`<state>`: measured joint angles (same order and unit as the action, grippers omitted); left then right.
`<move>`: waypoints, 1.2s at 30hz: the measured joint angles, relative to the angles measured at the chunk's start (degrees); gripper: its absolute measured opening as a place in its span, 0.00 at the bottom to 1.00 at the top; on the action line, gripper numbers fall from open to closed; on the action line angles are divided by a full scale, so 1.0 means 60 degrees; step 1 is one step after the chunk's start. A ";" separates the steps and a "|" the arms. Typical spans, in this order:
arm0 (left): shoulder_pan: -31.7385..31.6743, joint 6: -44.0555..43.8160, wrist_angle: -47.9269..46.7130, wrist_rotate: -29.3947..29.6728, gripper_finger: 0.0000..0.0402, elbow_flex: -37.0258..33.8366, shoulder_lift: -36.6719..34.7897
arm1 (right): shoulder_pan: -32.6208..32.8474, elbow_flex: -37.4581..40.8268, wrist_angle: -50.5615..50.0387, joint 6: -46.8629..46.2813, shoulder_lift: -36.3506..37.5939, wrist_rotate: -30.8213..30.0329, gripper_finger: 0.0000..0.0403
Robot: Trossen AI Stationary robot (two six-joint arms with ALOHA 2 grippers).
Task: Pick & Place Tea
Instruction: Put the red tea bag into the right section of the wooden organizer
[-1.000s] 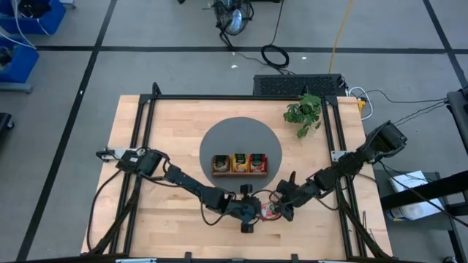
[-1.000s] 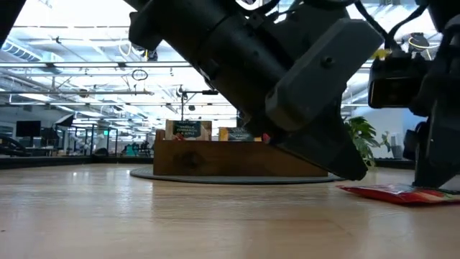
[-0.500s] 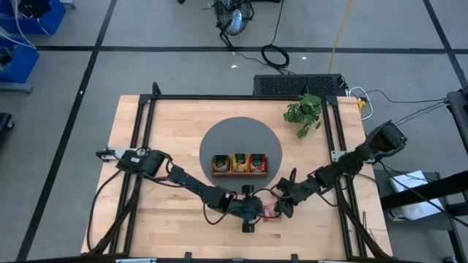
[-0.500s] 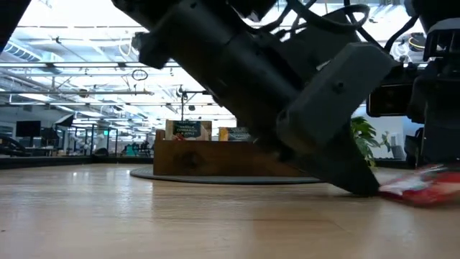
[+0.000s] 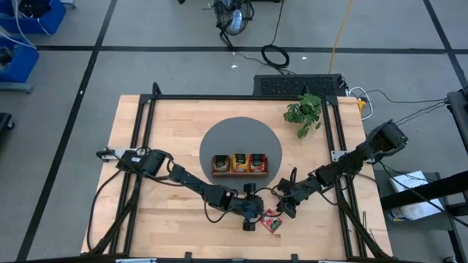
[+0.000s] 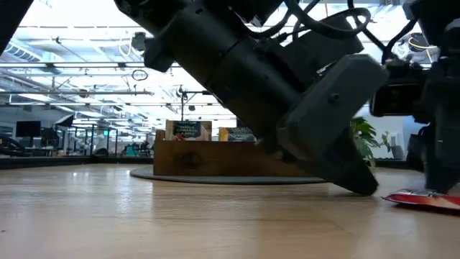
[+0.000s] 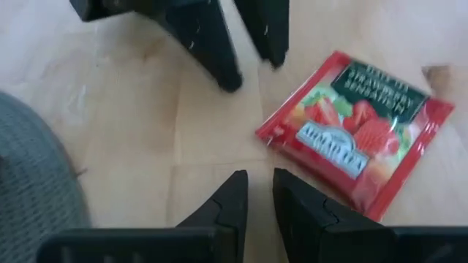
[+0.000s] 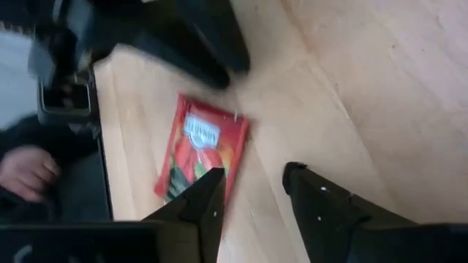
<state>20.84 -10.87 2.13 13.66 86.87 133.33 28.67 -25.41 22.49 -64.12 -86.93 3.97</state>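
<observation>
Red tea sachet (image 5: 271, 223) lies flat on bare wood near table's front edge, free of both grippers. Left gripper (image 7: 257, 191) just beside it, fingers narrowly parted, empty. Right gripper (image 8: 252, 186) just above sachet, fingers apart, empty. Wooden tray (image 5: 239, 164) with other sachets sits on grey mat (image 5: 219, 139).

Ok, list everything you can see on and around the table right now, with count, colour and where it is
Red tea sachet: one, red, flat on the wood near the table's front edge, between the two grippers, held by neither.
Wooden tray: one, brown, three compartments with sachets standing in them, on the mat.
Round mat: one, grey, table centre.
Plant: one, green, back right of the table.
Table: one, light wood.
Left gripper: dark, just left of the sachet, fingers slightly apart.
Right gripper: dark, open, just right of the sachet.
</observation>
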 joint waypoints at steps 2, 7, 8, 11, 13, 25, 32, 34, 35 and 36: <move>0.0084 0.0188 -0.0204 0.0123 0.18 -0.0032 -0.0162 | -0.0028 0.0026 -0.0264 0.0401 0.0416 0.0090 0.34; 0.0605 0.0896 -0.0763 0.0846 0.18 -0.0070 -0.0756 | 0.0588 -0.0278 -0.0711 0.1395 0.1795 -0.0620 0.30; 0.0734 0.1029 -0.0735 0.0857 0.18 -0.0062 -0.0863 | 0.0777 -0.0378 -0.0880 0.1644 0.2007 -0.0861 0.29; 0.1006 0.1408 -0.0566 0.0809 0.18 -0.0043 -0.1043 | 0.1496 -0.0761 -0.1248 0.2162 0.2287 -0.1608 0.22; 0.1023 0.1449 -0.0602 0.0818 0.18 -0.0041 -0.1040 | 0.1959 -0.1082 -0.1417 0.2438 0.2146 -0.1906 0.16; 0.0737 0.0874 -0.0708 0.0704 0.18 -0.0047 -0.1019 | 0.2607 -0.2747 -0.1526 0.2979 -0.0787 -0.2052 0.00; 0.0505 0.0806 -0.0779 0.0824 0.18 -0.0044 -0.1027 | 0.2697 -0.2914 -0.2337 0.2001 -0.1186 -0.1397 0.00; 0.0468 0.0707 -0.0837 0.0840 0.18 -0.0044 -0.1032 | 0.2629 -0.2918 -0.2912 0.1901 -0.1189 -0.1532 0.00; 0.0466 0.0687 -0.0842 0.0839 0.18 -0.0044 -0.1034 | 0.2600 -0.2917 -0.3110 0.1906 -0.1189 -0.1712 0.00; 0.0468 0.0681 -0.0842 0.0837 0.18 -0.0044 -0.1034 | 0.2543 -0.2914 -0.3161 0.1912 -0.1189 -0.1938 0.00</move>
<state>23.65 -6.79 -2.92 18.68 86.61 127.13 43.93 -42.89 3.52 -52.65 -94.06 -7.66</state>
